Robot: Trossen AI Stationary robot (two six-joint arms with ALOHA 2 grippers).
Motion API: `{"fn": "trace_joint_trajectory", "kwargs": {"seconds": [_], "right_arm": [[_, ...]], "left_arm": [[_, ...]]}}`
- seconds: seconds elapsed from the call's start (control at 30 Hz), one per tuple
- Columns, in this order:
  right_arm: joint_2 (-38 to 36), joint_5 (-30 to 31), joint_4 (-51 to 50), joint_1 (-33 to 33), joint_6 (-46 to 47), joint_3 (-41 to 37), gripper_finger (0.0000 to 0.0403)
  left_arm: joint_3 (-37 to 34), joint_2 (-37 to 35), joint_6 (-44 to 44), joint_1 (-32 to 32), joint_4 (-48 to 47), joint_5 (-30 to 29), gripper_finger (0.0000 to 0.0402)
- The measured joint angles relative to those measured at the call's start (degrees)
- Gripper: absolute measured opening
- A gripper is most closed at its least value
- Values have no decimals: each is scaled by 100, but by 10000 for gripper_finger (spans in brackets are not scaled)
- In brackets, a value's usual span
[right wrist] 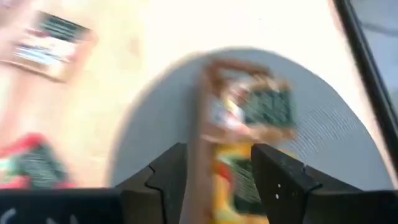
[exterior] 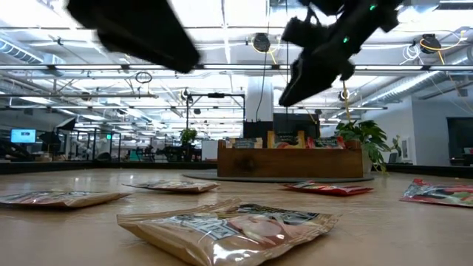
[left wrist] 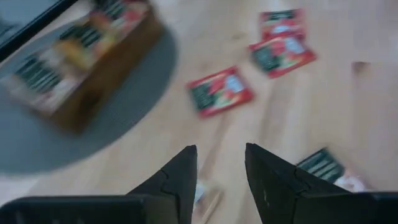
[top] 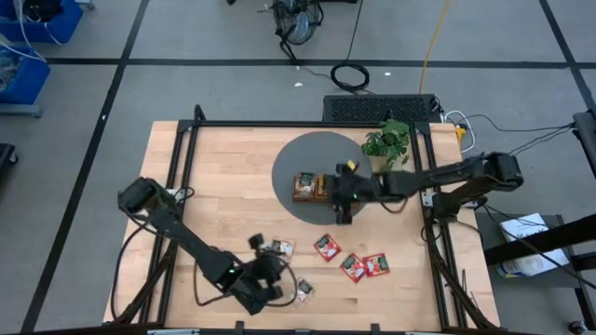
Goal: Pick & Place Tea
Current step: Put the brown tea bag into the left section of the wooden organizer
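Left gripper (top: 270, 279) raised over near side of table, fingers (left wrist: 180, 177) parted narrowly, empty, above beige tea packets (top: 277, 247). Farther on, three red tea packets (top: 327, 247) loose on bare wood. Beyond those, right gripper (top: 337, 191) over wooden tray (top: 307, 187) on grey mat (top: 303, 154), fingers (right wrist: 273, 174) apart, nothing visibly held. Seemingly mid-sorting: several packets filed, several waiting. Next: lowering right gripper onto nearest red packet.

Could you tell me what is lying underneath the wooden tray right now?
The wooden tray sits on a round grey mat on the table. The right end effector hovers over the tray's right part, hiding it from above.
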Motion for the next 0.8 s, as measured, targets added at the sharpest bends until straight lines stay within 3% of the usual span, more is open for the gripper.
{"fn": "trace_joint_trajectory", "kwargs": {"seconds": [0.1,0.23,0.4,0.57,0.8], "right_arm": [[16,-305,696,570,-51,-324,165],[347,-615,2914,1314,-134,-1119,154],[1011,-555,4684,1859,-92,-1478,127],[1933,-134,4872,2040,70,-1094,83],[2787,-145,5002,1944,-305,-507,5]], "left_arm": [[0,-151,-1228,-157,-984,-238,140],[-2,-97,-2708,-332,-1859,-528,140],[-7,51,-3117,-330,-1845,-348,140],[-7,59,-3329,-67,-1782,-13,140],[-8,173,-3384,336,-1925,820,141]]}}
